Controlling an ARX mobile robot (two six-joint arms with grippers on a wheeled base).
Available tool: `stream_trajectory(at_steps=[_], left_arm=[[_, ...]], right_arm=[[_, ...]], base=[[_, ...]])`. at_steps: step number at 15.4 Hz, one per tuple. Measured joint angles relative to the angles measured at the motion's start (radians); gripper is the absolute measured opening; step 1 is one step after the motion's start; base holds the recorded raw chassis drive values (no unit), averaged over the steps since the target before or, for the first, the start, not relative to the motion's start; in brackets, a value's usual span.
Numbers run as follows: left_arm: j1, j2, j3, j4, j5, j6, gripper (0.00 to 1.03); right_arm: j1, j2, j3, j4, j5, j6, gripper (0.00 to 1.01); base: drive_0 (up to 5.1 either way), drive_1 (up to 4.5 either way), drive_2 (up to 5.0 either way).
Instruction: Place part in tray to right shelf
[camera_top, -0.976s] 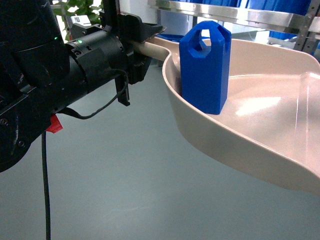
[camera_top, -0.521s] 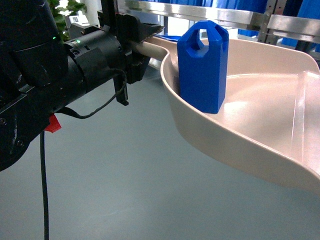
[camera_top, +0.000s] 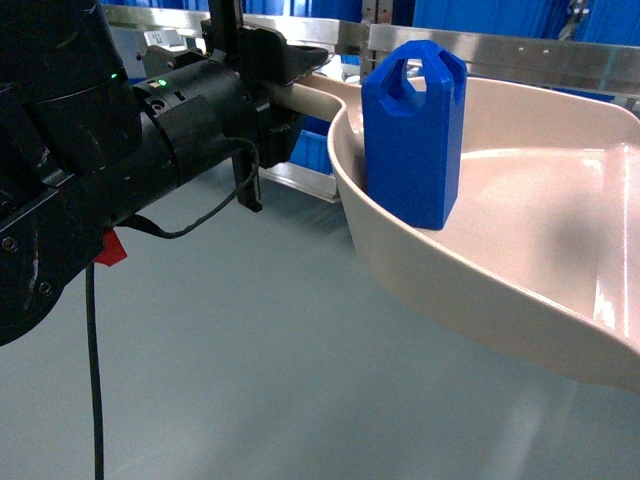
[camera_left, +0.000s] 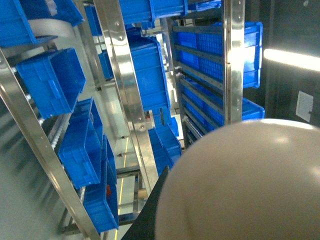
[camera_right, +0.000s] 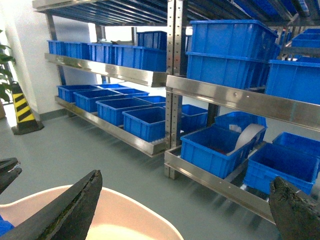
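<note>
**Part rides upright in the tray toward the shelf**

The part (camera_top: 413, 135) stands upright in the tray (camera_top: 520, 290), against its rear curved rim beside the handle. The left gripper (camera_top: 285, 85) is nearer, jaws closed on that handle; the right gripper (camera_right: 185, 212) hangs wide open, empty. Against a second earlier, the right shelf (camera_top: 520, 50) rail beyond the tray has slid sideways and new uprights show; the part has not shifted.

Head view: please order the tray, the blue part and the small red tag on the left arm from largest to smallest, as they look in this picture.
1. Tray, cut off at the right edge.
2. Blue part, standing upright in the tray.
3. Red tag, clearly the smallest.
All three are close to the camera, so this is apparent size only.
</note>
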Motion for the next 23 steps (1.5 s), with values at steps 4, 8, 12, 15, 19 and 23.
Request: stream_trajectory(at_steps=[4, 8, 12, 15, 19, 23], left_arm=[[-0.002, 0.000, 0.000, 0.000, 0.000, 0.000, 0.12], [-0.002, 0.000, 0.000, 0.000, 0.000, 0.000, 0.12], [0.000, 0.000, 0.000, 0.000, 0.000, 0.000, 0.12], [0.000, 0.000, 0.000, 0.000, 0.000, 0.000, 0.12], [0.000, 0.000, 0.000, -0.001, 0.000, 0.000, 0.12], [0.000, 0.000, 0.000, 0.000, 0.000, 0.000, 0.12]], right_arm=[[0.001, 0.000, 0.000, 0.000, -0.001, 0.000, 0.98], [0.001, 0.000, 0.000, 0.000, 0.000, 0.000, 0.98], [0.000, 0.000, 0.000, 0.000, 0.000, 0.000, 0.98], [0.000, 0.000, 0.000, 0.001, 0.000, 0.000, 0.98], [0.000, 0.000, 0.000, 0.000, 0.000, 0.000, 0.98], [0.000, 0.000, 0.000, 0.000, 0.001, 0.000, 0.98]], base=[[-1.6, -1.63, -1.6], [-1.6, -1.61, -1.6], [-1.7, -1.73, -1.7], [-1.8, -1.78, -1.8], [-1.6, -1.62, -1.6], [-1.6, -1.61, -1.6]])
